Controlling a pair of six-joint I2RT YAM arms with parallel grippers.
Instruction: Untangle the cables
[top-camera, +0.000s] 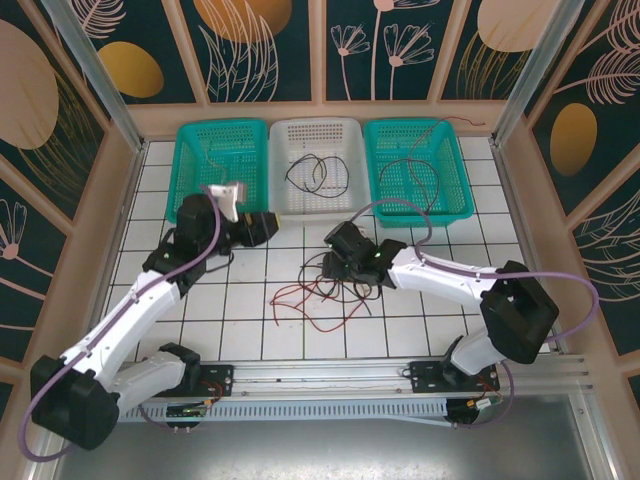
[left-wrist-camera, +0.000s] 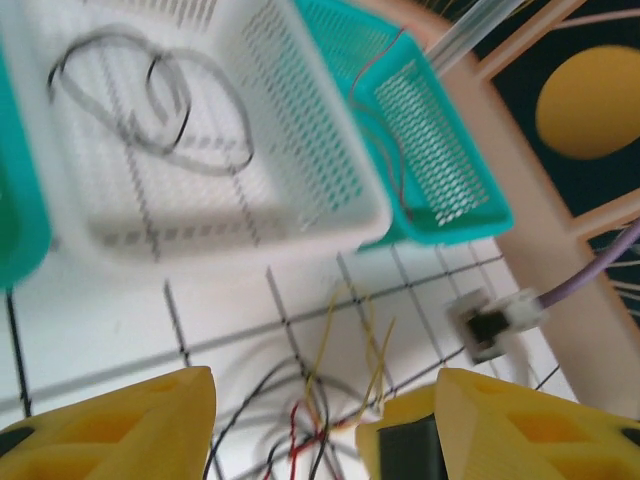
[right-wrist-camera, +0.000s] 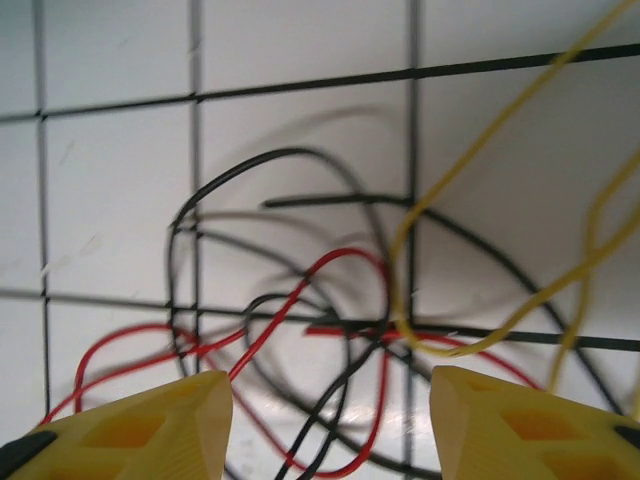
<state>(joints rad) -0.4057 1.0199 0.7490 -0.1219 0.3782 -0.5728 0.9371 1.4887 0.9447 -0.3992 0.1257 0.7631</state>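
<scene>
Both pincers are released, gripping nothing: right gripper (right-wrist-camera: 330, 400) hovers right over the tangled cables (top-camera: 320, 295), left gripper (left-wrist-camera: 325, 400) near their left side. Tangle sprawls left-to-right mid-tabletop, toward the near edge. At the far edge, white basket (top-camera: 315, 124) holds a black cable (top-camera: 306, 173), right teal basket (top-camera: 458, 170) a reddish one (top-camera: 412, 160).

Perforated plastic forms the white basket (top-camera: 275, 170) and teal baskets (top-camera: 181, 165), the tiled table (top-camera: 250, 320) looks smooth and faintly glossy, the fingers (right-wrist-camera: 150, 425) matt yellow plastic, the cables (right-wrist-camera: 300, 297) smooth-coated
</scene>
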